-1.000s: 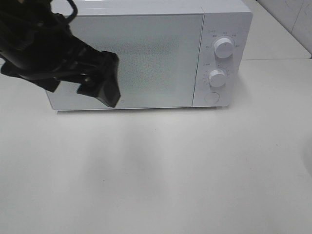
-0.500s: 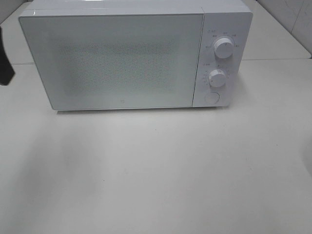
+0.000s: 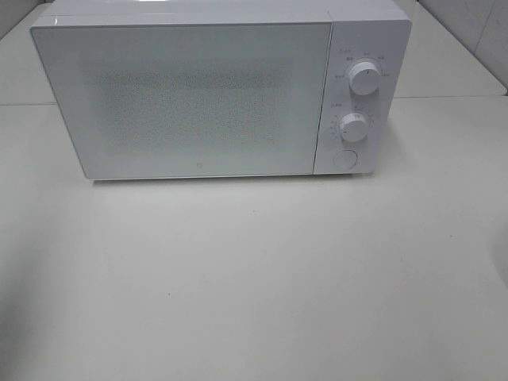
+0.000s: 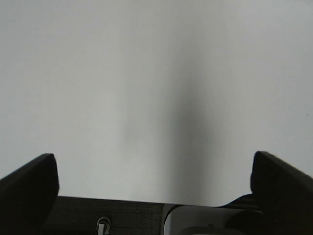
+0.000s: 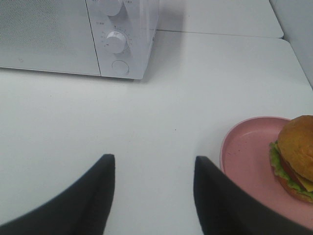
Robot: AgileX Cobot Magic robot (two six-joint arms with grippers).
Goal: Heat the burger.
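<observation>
The burger [image 5: 296, 156], with a golden-brown bun, green lettuce and a dark patty, sits on a pink plate [image 5: 244, 152] and shows only in the right wrist view. My right gripper [image 5: 152, 161] is open and empty above the table, beside the plate and apart from it. The white microwave [image 3: 206, 87] stands at the back of the table with its door [image 3: 190, 99] shut; it also shows in the right wrist view [image 5: 58, 34]. My left gripper [image 4: 152, 159] is open and empty over bare white table. Neither gripper shows in the exterior high view.
The microwave's panel has two knobs [image 3: 363, 78] [image 3: 353, 127] and a round button [image 3: 344, 158]. The white table [image 3: 254, 278] stretches in front of the microwave. A tiled wall [image 3: 476, 24] stands at the back right.
The left arm, which was in front of the left part of the microwave door, has drawn away to the left and out of the exterior high view.
</observation>
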